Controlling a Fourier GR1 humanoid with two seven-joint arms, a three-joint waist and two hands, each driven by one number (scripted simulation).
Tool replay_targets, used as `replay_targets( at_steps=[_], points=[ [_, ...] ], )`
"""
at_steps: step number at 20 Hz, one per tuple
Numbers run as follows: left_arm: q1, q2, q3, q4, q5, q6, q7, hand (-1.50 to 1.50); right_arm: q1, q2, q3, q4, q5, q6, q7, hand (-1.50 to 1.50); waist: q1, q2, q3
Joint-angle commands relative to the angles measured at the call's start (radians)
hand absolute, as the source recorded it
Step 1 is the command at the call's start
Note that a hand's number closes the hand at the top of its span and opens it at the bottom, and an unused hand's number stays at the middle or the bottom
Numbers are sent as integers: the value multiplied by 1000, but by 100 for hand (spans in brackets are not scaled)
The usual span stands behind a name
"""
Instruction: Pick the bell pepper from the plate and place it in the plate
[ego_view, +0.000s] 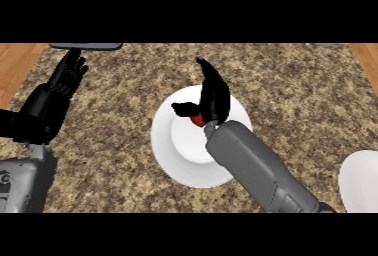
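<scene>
Black L hand (68, 75), black R hand (212, 97), smooth grey forearms (255, 165)

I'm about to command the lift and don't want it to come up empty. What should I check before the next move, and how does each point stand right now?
1. Bell pepper on the centre plate: ok, a red patch shows just under the palm.
2. Right hand over the pepper: ok.
3. Grasp closed on the pepper: not ok, the hand looks open, with the thumb spread to the side.
4. Second plate ready as target: ok, but it is only partly in view at the right edge.
5. Left hand out of the way: ok, resting open at the upper left.
</scene>
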Motion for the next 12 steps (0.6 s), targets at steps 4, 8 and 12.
replay_targets(
  at_steps=[4,8,12],
  points=[
    [38,9,18,-8,7,-14,-2,0,42,0,-85,-70,-203,-112,-223,-150,-19,-5,0],
    [77,18,30,-66,12,-20,15,0,169,0,-138,-201,-183,-118,-246,-150,-47,-14,-1],
    [43,-7,9,-107,-24,32,89,0,349,-77,-144,-387,-187,-94,-284,-150,-57,-16,0]
  ],
)
